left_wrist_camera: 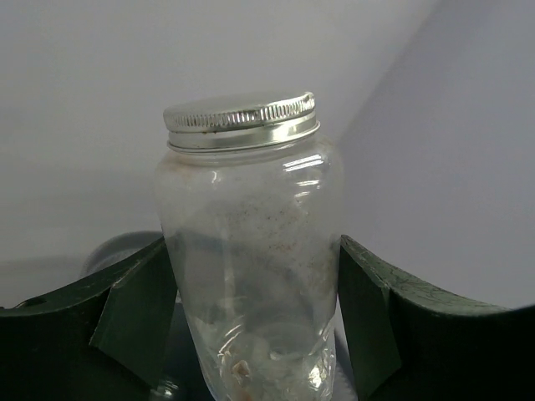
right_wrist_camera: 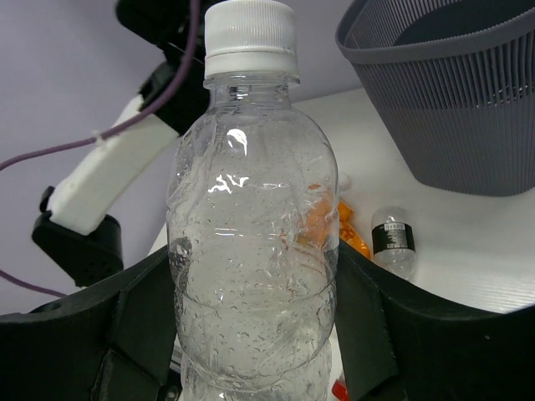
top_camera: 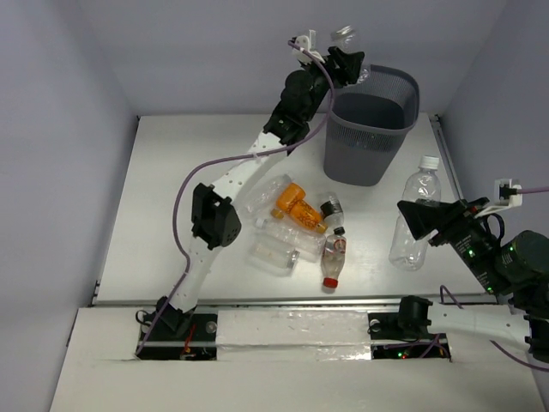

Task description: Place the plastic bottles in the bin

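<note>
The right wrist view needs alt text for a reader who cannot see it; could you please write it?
A clear bottle with a white cap stands upright between two dark jaws, filling the centre. Behind it, on the white table, sit a grey mesh bin at upper right and a small dark-labelled bottle.

White table (top_camera: 163, 206) sitting inside a plain, pale enclosure.
Lavender-grey walls are rising around it: a left wall (top_camera: 51, 129), a back wall (top_camera: 206, 51) and a right wall (top_camera: 506, 77), all bare and meeting at soft corners. A thin rail (top_camera: 446, 154) is running along the table's right edge, and a white ledge (top_camera: 292, 328) is lying across the near front. Soft, even light is casting only faint shadows.
</note>
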`<state>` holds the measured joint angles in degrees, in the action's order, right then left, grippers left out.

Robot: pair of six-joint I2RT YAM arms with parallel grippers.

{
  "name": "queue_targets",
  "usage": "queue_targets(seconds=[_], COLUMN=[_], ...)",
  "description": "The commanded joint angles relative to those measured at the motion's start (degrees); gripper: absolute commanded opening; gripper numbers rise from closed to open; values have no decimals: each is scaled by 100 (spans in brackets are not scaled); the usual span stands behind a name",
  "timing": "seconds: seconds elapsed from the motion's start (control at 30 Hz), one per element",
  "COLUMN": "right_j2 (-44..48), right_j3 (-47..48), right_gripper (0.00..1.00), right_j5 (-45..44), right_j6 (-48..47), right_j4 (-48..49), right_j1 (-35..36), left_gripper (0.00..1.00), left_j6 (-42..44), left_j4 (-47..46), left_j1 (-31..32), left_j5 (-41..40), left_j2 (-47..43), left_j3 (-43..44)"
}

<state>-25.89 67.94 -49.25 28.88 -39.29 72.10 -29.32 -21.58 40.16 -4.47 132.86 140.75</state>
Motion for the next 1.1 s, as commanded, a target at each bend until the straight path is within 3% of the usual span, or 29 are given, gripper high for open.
queue_targets(seconds=[0.0,0.13,0.23,0.33,0.6,0.7,0.73,0.8,0.83,0.9,0.97,1.07], right_j2=[49,5,5,-74,-531,-863,-987,-1285,-1618,-1962,-2673,-3947], right_j3=[149,193,219,254,536,545,545,632,763,931,1439,2712], right_gripper=[67,67,67,67,67,67,67,67,67,67,67,67], right_j5=[-84,-163,-312,-601,-1094,-1253,-1210,-711,-421,790,1651,1735], right_j6=[108,153,56,-146,-777,-1225,-1340,-1708,-1824,-2113,-2255,-2335], right_j4=[-17,-167,-115,26,439,850,983,1290,1396,1748,1933,1706], right_j1=[33,33,33,33,33,-20,-220,-642,-1349,-2248,-3309,-3972], left_gripper=[60,69,87,99,99,99,99,99,99,97,87,74], left_j6=[759,1024,1208,1323,1560,1692,1719,1754,1720,1597,1106,465], left_j4=[-1199,-1357,-1366,-1357,-1340,-1313,-1331,-1401,-1427,-1533,-1437,-1087], left_j1=[246,299,299,299,299,299,299,299,299,299,299,299], left_j5=[-625,-766,-863,-802,-617,-739,-783,-932,-1020,-1336,-1556,-1688], left_j2=[195,618,619,452,-285,-1172,-1766,-2419,-3092,-3755,-4740,-5962], left_j3=[540,753,604,463,287,-493,-1192,-1986,-2886,-3813,-5202,-6855])
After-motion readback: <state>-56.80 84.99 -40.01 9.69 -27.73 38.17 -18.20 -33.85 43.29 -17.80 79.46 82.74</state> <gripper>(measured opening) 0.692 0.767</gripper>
